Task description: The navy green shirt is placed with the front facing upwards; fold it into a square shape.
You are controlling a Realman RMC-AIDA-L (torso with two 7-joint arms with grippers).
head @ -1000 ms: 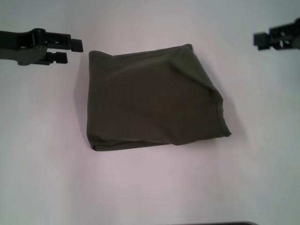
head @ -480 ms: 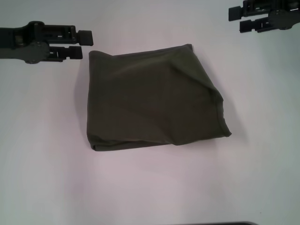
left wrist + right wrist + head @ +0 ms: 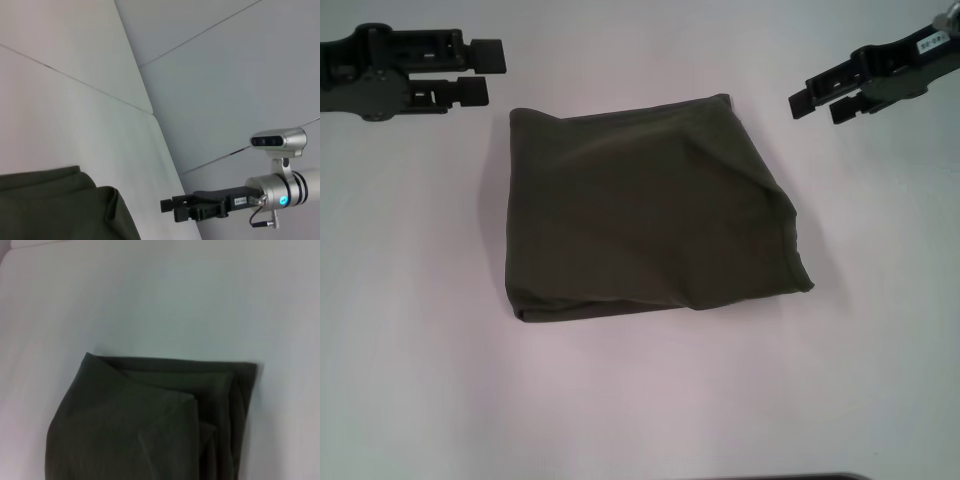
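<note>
The navy green shirt [image 3: 650, 215] lies on the white table, folded into a rough square bundle with its lettering hidden. My left gripper [image 3: 483, 72] hovers just beyond the bundle's far left corner, open and holding nothing. My right gripper [image 3: 818, 104] hangs tilted off the far right corner, apart from the cloth, open and empty. The left wrist view shows a folded edge of the shirt [image 3: 60, 207] and, farther off, the right gripper [image 3: 174, 209]. A layered corner of the shirt [image 3: 150, 425] fills the lower part of the right wrist view.
Bare white table [image 3: 410, 300] surrounds the bundle on all sides. A thin dark edge [image 3: 780, 477] shows at the near border of the head view. Grey wall panels [image 3: 240, 75] stand beyond the table.
The left gripper first reached toward the shirt's far left corner, then drew back and away from it. The right gripper swung inward and then came nearer the far right corner, now tilted.
</note>
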